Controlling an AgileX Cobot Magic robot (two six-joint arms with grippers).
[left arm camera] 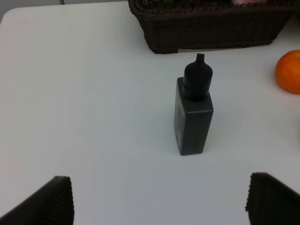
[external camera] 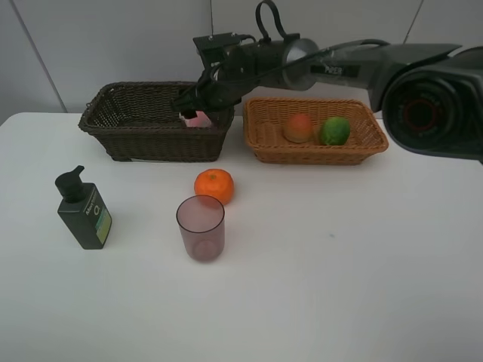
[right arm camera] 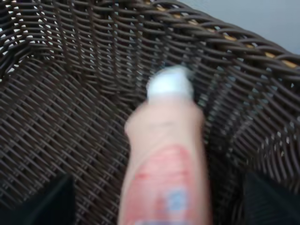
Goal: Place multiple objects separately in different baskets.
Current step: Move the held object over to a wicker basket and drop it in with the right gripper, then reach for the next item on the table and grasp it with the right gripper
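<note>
My right gripper reaches across into the dark brown basket. The small pink bottle shows blurred between its fingers, which stand wide with gaps on both sides; its pink body shows just inside the basket's rim. The peach and green fruit lie in the light tan basket. On the table stand the tangerine, mauve cup and dark green pump bottle. My left gripper is open, short of the pump bottle.
The two baskets sit side by side at the back of the white table. The right arm's body hangs over the tan basket. In the left wrist view the tangerine and the dark basket lie beyond the pump bottle.
</note>
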